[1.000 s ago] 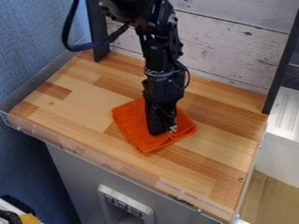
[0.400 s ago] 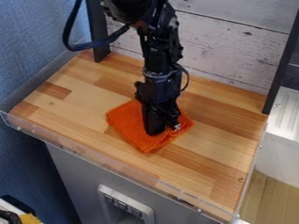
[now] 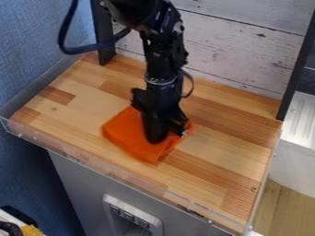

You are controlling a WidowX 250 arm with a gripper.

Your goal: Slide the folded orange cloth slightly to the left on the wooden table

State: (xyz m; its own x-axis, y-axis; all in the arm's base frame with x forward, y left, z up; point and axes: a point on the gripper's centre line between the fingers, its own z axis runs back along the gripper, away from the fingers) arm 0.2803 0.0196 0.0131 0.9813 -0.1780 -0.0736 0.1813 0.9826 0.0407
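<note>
Far left, blue wall (image 3: pixel 31 60); yellow item (image 3: pixel 31 230) at lower left corner. Dark cable (image 3: pixel 86 49) loops at upper left, near a black post (image 3: pixel 103 34). Orange cloth (image 3: pixel 126 131) flat on the wooden worktop (image 3: pixel 230 143), just left of and below frame centre. Gripper (image 3: pixel 159 137) pointing down over the cloth's middle; cannot tell how far open, or whether it grips any cloth. Pale plank wall (image 3: pixel 237 46) behind; second black post (image 3: pixel 298 69), upper right.
</note>
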